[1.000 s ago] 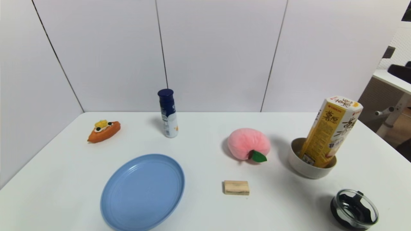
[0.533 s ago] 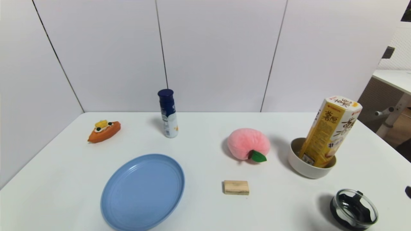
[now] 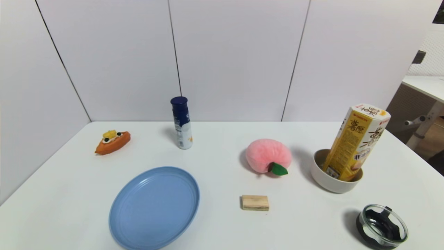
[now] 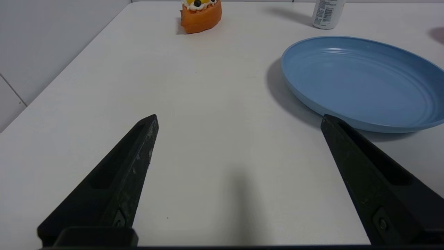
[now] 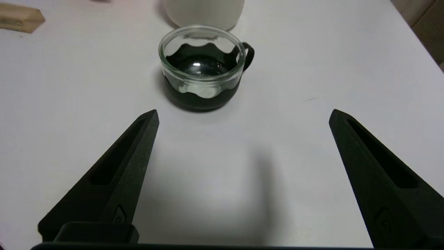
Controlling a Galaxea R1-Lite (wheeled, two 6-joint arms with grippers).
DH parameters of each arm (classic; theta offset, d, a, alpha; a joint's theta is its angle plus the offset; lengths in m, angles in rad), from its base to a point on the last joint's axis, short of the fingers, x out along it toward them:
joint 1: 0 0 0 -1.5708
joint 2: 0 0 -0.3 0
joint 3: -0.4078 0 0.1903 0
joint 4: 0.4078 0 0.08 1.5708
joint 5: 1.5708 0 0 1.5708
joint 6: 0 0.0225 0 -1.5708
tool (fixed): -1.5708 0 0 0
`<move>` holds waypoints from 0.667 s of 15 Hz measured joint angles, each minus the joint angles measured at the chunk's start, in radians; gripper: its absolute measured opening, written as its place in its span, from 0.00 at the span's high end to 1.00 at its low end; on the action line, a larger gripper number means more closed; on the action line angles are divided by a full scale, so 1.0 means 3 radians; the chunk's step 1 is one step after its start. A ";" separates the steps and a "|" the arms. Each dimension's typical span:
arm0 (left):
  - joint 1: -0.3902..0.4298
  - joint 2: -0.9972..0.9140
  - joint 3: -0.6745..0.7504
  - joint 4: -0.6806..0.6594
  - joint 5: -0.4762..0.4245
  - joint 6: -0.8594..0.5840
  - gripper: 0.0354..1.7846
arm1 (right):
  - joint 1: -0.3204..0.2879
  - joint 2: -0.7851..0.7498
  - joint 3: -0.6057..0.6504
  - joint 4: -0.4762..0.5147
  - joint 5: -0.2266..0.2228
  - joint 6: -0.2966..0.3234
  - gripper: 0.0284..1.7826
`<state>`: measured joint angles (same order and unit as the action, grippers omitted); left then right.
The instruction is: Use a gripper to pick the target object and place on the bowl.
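Yellow cardboard marks the snack box (image 3: 357, 142) — it stands tilted inside the beige bowl (image 3: 333, 183) on the right side of the white desk (image 3: 222, 225), its base down in the bowl and its top leaning away to the right. Just left of the bowl sits a pink plush peach (image 3: 267, 156). The right hand (image 5: 242, 118) hangs spread wide and empty over the desk near a black glass-rimmed cup (image 5: 203, 67). The left hand (image 4: 239, 119) — also wide and empty — is low beside the blue plate (image 4: 360, 83).
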<state>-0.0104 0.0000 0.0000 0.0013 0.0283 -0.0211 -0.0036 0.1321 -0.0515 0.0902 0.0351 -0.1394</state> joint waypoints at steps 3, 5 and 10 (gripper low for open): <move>-0.0001 0.0000 0.0000 0.0000 0.0001 0.0000 0.06 | 0.0020 -0.0308 0.0090 -0.0165 -0.0024 0.0252 0.05; -0.0001 0.0000 0.0000 -0.0001 0.0001 0.0001 0.06 | 0.0021 -0.0388 0.0108 -0.0174 -0.0047 0.0323 0.05; -0.0001 0.0000 0.0000 -0.0001 0.0001 0.0000 0.06 | 0.0021 -0.0443 0.0111 -0.0148 -0.0057 0.0336 0.05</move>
<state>-0.0109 0.0000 0.0000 0.0009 0.0287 -0.0211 0.0028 -0.0009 -0.0183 0.0460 0.0181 -0.0385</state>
